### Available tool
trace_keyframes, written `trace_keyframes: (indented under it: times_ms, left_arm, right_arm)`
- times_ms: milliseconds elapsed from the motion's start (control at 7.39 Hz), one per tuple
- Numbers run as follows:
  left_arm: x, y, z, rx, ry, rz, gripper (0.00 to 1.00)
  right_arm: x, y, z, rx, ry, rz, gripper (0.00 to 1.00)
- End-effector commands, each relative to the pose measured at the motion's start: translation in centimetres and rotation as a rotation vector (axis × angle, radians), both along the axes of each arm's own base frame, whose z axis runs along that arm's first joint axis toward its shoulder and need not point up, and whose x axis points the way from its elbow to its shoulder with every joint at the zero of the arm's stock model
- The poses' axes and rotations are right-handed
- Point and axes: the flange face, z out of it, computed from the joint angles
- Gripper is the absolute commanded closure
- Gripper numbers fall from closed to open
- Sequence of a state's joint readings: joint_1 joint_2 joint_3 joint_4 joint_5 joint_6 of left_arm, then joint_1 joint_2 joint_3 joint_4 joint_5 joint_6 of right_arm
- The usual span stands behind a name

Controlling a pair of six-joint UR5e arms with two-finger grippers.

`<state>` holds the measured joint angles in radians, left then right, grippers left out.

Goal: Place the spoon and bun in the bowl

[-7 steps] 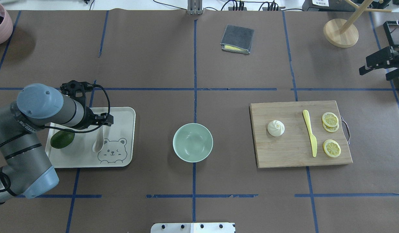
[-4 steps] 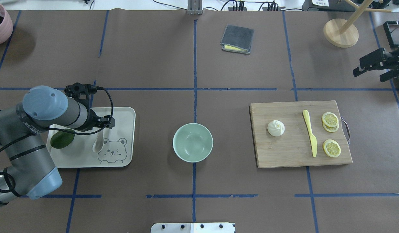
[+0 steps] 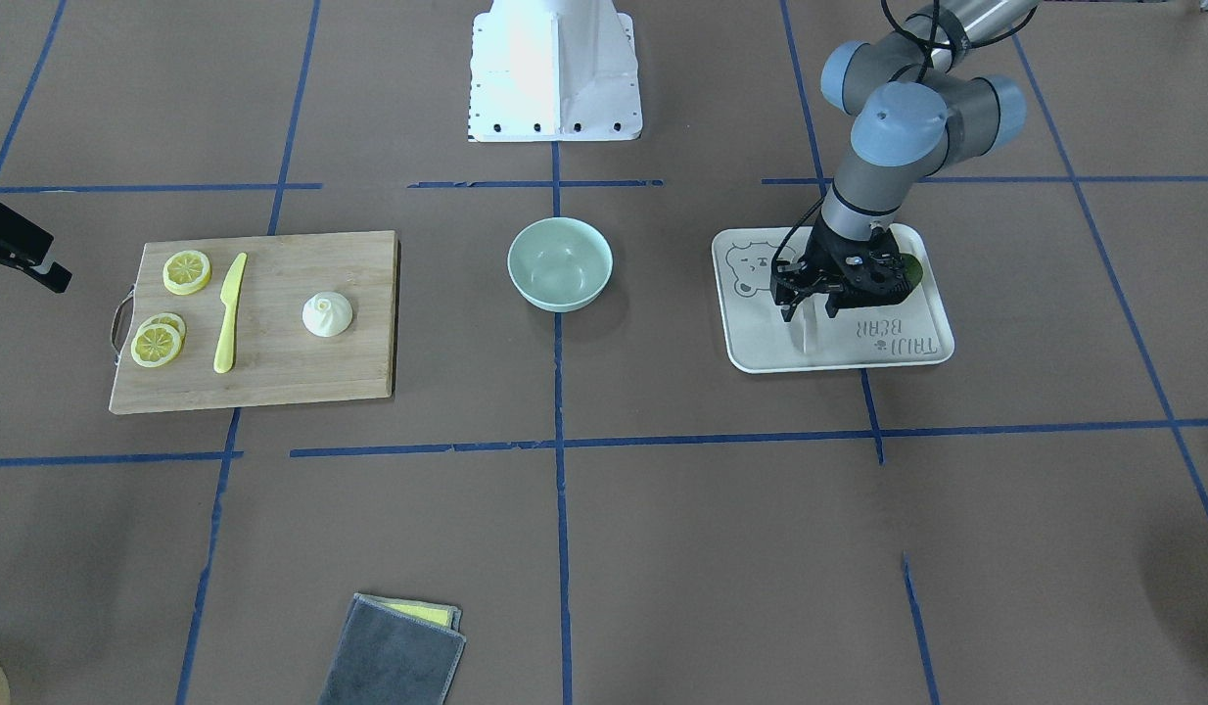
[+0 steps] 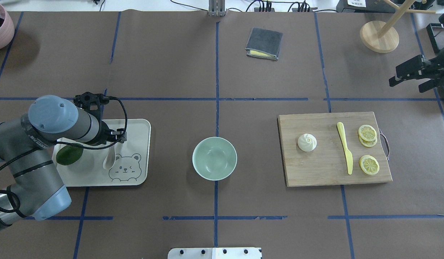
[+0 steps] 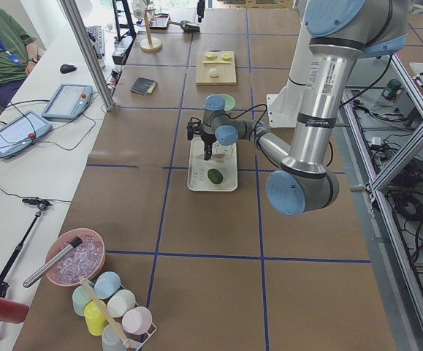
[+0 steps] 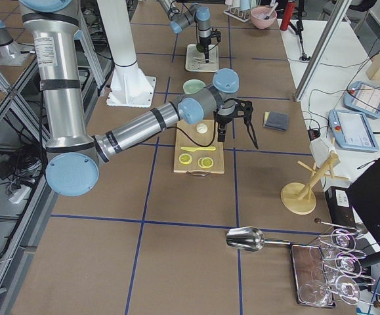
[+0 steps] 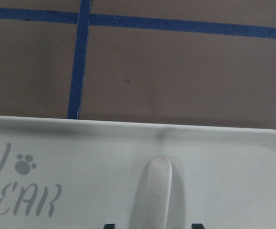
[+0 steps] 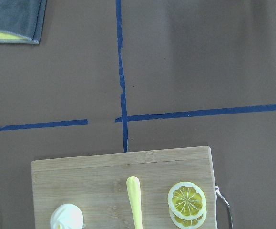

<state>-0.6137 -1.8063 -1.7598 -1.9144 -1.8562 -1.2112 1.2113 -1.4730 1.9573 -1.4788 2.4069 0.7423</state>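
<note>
The off-white spoon lies on the white bear tray, scoop toward the robot. My left gripper is low over it, open, with a finger on each side of the handle. It also shows in the front view. The mint-green bowl stands empty at the table's middle. The white bun sits on the wooden cutting board. My right gripper hangs open and empty in the air, beyond the board's far right corner.
A yellow knife and lemon slices lie on the board right of the bun. A green avocado lies on the tray under my left arm. A grey cloth and a wooden stand sit at the back.
My left wrist has shifted slightly right and toward the robot, over the spoon's handle. My right gripper has moved left, in from the table's right edge. The objects have not moved.
</note>
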Motion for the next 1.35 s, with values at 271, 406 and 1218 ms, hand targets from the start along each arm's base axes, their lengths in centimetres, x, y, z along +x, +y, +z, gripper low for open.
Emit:
trace_keyframes:
  times_ms: [271, 406, 1218]
  left_arm:
    - [0.06, -0.05, 0.13, -0.002, -0.002, -0.003, 0.53]
    - [0.02, -0.03, 0.22, -0.003, -0.004, -0.003, 0.57]
    - [0.63, 0.55, 0.29, -0.004, -0.005, 0.011, 0.62]
  right_arm:
    - [-0.2, 0.04, -0.02, 0.0, 0.0, -0.004, 0.0]
    - [-0.2, 0.04, -0.02, 0.0, 0.0, -0.004, 0.0]
    - [-0.2, 0.04, -0.02, 0.0, 0.0, -0.004, 0.0]
